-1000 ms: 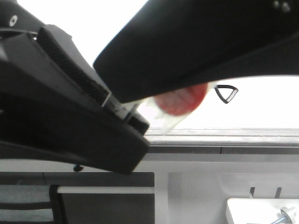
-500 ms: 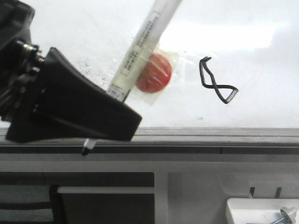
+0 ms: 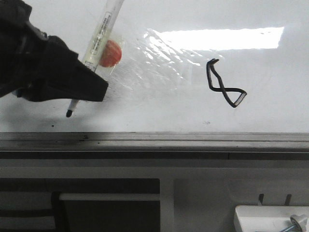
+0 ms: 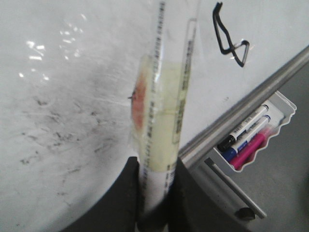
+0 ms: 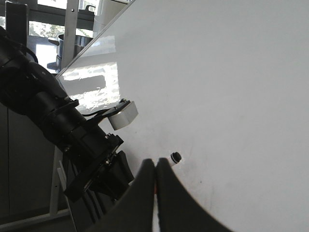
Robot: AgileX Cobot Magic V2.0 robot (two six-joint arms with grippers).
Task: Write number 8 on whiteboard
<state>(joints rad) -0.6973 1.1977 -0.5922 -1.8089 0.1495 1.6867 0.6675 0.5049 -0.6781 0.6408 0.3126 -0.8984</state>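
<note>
Marker clear, figure drawn

My left gripper (image 3: pixel 79 92) clamps the white black-tipped marker (image 3: pixel 96 38); right gripper (image 5: pixel 154 181) is pinched closed. I'd retreat gently, avoiding smears: black angular number 8 (image 3: pixel 224 87) sits at three o'clock on the glossy whiteboard (image 3: pixel 159 116).

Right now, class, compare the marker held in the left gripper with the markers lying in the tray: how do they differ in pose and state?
The held marker is clamped in the left gripper, angled over the whiteboard; the tray markers lie loose, side by side in their tray below the ledge. The held marker's black tip is bare; the tray markers wear caps. The held marker carries taped plastic with a red disc; the tray markers are plain. All are slim, pen-shaped markers.
</note>
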